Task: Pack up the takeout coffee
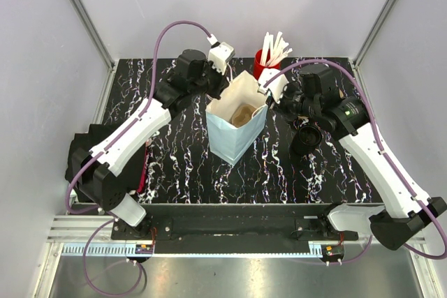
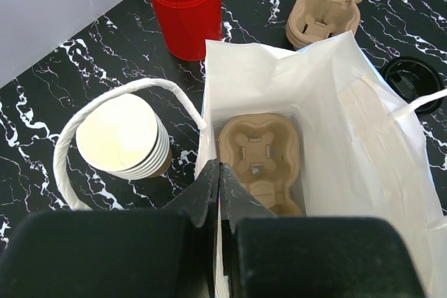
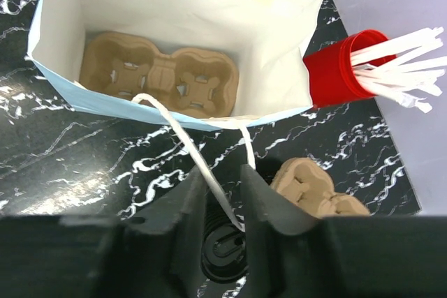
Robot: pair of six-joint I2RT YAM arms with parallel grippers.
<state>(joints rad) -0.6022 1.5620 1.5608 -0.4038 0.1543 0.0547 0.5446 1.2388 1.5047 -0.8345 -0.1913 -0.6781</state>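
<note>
No single kraft cup of takeout coffee shows in any view. A stack of round black lids (image 1: 306, 139) stands right of the open white and blue paper bag (image 1: 230, 141); it also shows in the right wrist view (image 3: 223, 250) and the left wrist view (image 2: 412, 78). A brown pulp cup carrier (image 2: 260, 158) lies at the bag's bottom (image 3: 160, 75). My left gripper (image 2: 221, 171) is shut on the bag's left wall (image 2: 209, 88). My right gripper (image 3: 223, 176) is narrowly open above the lids, with the bag's white handle (image 3: 195, 151) running between its fingers.
A stack of lidless brown cups (image 2: 120, 137) stands left of the bag, ringed by the bag's other handle. A red cup of white sticks (image 1: 269, 57) stands behind the bag. Spare pulp carriers (image 2: 328, 1) lie at the far right, by the lids (image 3: 314, 186).
</note>
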